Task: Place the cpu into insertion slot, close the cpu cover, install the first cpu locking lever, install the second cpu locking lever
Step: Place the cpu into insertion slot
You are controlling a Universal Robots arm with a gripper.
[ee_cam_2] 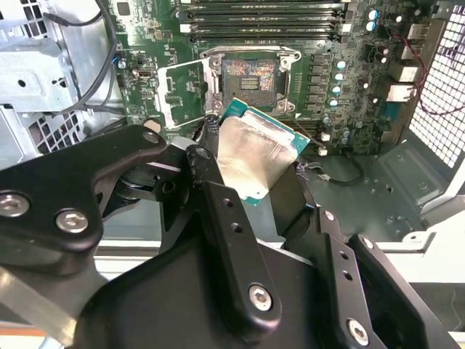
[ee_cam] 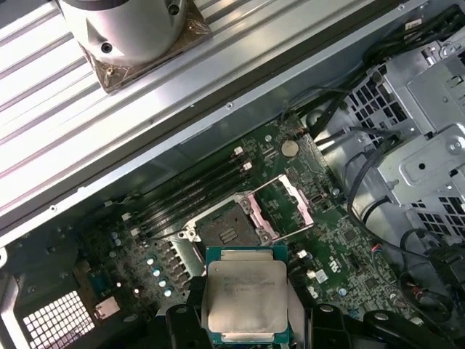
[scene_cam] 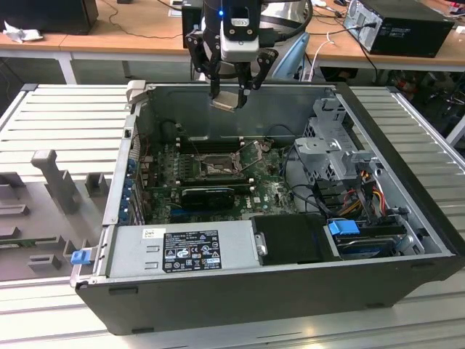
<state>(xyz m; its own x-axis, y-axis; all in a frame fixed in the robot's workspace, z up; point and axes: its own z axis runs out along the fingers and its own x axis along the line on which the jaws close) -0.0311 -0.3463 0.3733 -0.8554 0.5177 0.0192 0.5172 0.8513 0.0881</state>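
First wrist view, sq. cpu (ee_cam: pixel 245 298), metal top

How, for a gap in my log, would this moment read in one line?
gripper shut on cpu | held above computer case | insertion slot empty | cpu cover open

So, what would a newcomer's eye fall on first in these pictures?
First comes the gripper, shut on the cpu and hanging above the open computer case. Below it, on the green board, the insertion slot lies bare, and the cpu cover stands open beside it.
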